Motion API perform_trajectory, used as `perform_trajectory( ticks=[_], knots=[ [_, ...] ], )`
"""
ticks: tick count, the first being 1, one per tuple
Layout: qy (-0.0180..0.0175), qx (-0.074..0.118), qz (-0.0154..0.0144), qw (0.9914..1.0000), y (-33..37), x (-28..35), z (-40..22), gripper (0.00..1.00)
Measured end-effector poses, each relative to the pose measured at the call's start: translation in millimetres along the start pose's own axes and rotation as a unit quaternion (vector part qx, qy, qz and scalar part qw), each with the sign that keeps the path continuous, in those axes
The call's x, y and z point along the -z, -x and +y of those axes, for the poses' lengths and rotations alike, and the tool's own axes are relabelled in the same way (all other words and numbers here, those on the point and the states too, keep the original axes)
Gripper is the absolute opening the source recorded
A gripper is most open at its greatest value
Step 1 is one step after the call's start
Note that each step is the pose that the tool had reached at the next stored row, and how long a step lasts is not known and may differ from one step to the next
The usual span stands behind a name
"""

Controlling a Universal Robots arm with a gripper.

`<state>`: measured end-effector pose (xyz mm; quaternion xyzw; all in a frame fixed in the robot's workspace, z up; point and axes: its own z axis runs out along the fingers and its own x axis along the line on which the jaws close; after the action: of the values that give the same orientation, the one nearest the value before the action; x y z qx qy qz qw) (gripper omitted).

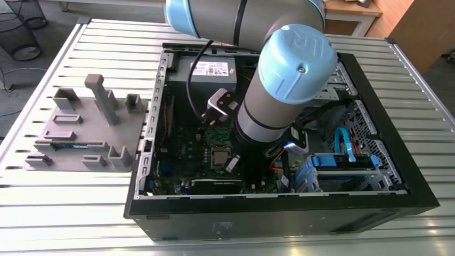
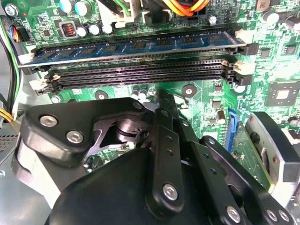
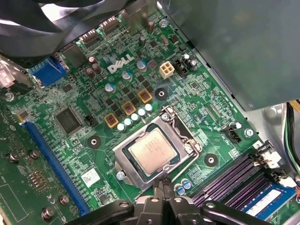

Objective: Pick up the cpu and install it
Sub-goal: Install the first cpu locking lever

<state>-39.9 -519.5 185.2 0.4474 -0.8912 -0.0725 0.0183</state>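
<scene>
Slatted metal table (image 1: pixel 71 213), wooden furniture (image 1: pixel 416 26) behind.

Soft, even indoor light covers the ribbed silver metal table (image 1: pixel 85 213) in the exterior view, with no hard shadows. At the centre of the frame, the inside of the open black computer case (image 1: pixel 284 218) is dimmer. It is shaded by the grey robot arm with pale blue caps (image 1: pixel 295 58), and the caps show a mild sheen.

In the first wrist view the green circuit board (image 3: pixel 93 93) is brightly and evenly lit. The cpu (image 3: pixel 153 151) gives a dull silver glint, and white glare burns out part of a dark curved plastic part (image 3: pixel 28 35).

In the second wrist view the black gripper (image 2: pixel 161 96), close to the lens, looks dark and slightly soft, with small highlights on its screws.
</scene>
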Motion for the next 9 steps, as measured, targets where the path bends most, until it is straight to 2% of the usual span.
perform_trajectory(
  ticks=[9],
  knots=[
    [0.0003,0.009,0.0011,0.99996,-1.7,-0.5,-1.4,0.11]
  ],
)
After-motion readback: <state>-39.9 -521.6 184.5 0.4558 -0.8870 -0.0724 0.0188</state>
